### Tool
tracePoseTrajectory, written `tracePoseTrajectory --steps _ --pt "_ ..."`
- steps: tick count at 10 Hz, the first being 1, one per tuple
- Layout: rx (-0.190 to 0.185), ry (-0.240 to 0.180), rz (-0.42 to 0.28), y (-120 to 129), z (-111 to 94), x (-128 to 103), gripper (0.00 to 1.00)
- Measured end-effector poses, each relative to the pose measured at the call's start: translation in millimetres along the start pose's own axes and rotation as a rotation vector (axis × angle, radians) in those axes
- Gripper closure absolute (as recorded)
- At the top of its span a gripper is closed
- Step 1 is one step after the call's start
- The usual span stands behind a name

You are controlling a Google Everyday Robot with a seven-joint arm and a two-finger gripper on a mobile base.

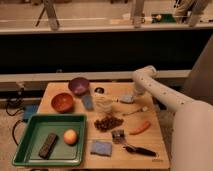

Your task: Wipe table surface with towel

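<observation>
While the gripper (136, 92) sits touching the towel (127, 98) at the counter's (114, 89) far edge, its hold cannot be told.

Jaws at towel (127, 99), far right of table (152, 137)

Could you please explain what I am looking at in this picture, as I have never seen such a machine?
The white arm on the right belongs to a mobile robot with one arm. The single camera looks down over it at a wooden table surface; where it is mounted is not recorded. The arm ends in a gripper, down at a small pale towel near the table's far side; whether it holds the towel I cannot tell. Also there: an orange bowl, a purple bowl, a carrot, a darker blue cloth, and a green tray holding a round fruit and a dark block.
</observation>
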State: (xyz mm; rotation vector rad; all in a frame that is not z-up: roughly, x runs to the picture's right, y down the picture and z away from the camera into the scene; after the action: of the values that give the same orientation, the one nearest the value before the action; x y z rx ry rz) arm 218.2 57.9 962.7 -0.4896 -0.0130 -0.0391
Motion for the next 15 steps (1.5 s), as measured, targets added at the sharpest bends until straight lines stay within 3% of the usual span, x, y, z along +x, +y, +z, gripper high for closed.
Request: tracePoseTrajectory --steps 8,11,15 --pt "0.012 -0.023 -0.067 14 4 -9 1.0" --pt "0.025 -0.011 -0.085 21 1 2 1.0" --pt "0.051 0.009 -0.057 21 -2 35 1.0"
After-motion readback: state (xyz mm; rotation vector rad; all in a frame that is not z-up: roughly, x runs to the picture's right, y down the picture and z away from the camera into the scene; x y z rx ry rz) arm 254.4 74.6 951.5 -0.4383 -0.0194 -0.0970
